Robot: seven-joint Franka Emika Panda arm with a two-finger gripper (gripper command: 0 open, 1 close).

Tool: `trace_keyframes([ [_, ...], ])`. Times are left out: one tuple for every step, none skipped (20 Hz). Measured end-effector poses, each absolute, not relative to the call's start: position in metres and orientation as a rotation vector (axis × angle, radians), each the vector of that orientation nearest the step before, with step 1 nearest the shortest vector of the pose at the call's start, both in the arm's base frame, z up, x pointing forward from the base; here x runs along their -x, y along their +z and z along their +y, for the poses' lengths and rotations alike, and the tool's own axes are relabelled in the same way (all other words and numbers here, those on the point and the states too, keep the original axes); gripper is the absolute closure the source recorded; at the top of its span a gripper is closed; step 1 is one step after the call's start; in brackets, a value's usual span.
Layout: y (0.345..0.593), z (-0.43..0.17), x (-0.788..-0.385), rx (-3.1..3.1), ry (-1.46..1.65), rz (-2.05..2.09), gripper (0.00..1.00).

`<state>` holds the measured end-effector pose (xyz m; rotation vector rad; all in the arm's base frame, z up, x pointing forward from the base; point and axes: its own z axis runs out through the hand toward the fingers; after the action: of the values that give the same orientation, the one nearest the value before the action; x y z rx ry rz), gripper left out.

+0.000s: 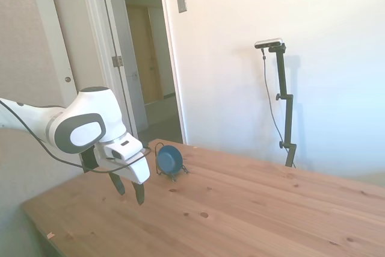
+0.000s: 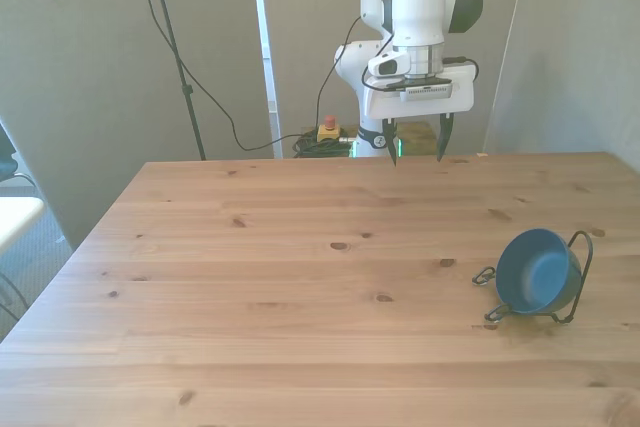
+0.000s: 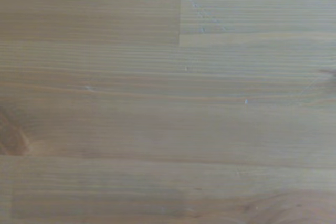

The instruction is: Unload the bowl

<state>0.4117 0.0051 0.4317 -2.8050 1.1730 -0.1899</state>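
The small dark blue bowl (image 2: 536,271) leans on its side in a thin dark wire rack (image 2: 578,277) near the front view's right edge of the wooden table (image 2: 300,287). From the side the bowl (image 1: 169,159) shows its open inside, propped in the rack (image 1: 181,170). My gripper (image 2: 418,142) hangs above the table's far edge, well away from the bowl, open with nothing between its fingers. In the side view the gripper (image 1: 129,189) is left of the bowl and a little above the wood. The wrist view holds only bare wooden planks (image 3: 168,108).
A doorway (image 1: 150,64) opens behind the table in the side view. Cables and a red-and-yellow button box (image 2: 328,131) lie on a raised wooden stand by the robot base. A thin dark pole (image 2: 175,52) stands at the front view's left.
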Motion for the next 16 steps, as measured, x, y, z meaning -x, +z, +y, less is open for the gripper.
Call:
trace_keyframes([
  [0.431, 0.005, -0.412, 2.805, -0.186, 1.174, 0.0],
  [0.43, 0.003, -0.41, 2.808, -0.163, 1.18, 0.0],
  [0.43, 0.002, -0.41, 2.807, -0.159, 1.179, 0.0],
  [0.43, 0.002, -0.41, 2.806, -0.158, 1.175, 0.0],
  [0.43, 0.001, -0.41, 2.807, -0.159, 1.163, 0.0],
  [0.432, 0.0, -0.411, 2.808, -0.162, 1.145, 0.0],
  [0.434, -0.002, -0.412, 2.808, -0.167, 1.131, 0.0],
  [0.436, -0.003, -0.414, 2.806, -0.176, 1.111, 0.0],
  [0.438, -0.004, -0.418, 2.801, -0.192, 1.09, 0.0],
  [0.438, -0.005, -0.423, 2.798, -0.206, 1.074, 0.0],
  [0.437, -0.006, -0.429, 2.798, -0.218, 1.056, 0.0],
  [0.435, -0.006, -0.436, 2.798, -0.229, 1.038, 0.0],
  [0.432, -0.006, -0.443, 2.8, -0.231, 1.013, 0.0],
  [0.429, -0.004, -0.452, 2.798, -0.228, 0.99, 0.0],
  [0.428, -0.003, -0.46, 2.792, -0.227, 0.964, 0.0],
  [0.428, -0.002, -0.469, 2.786, -0.226, 0.936, 0.0],
])
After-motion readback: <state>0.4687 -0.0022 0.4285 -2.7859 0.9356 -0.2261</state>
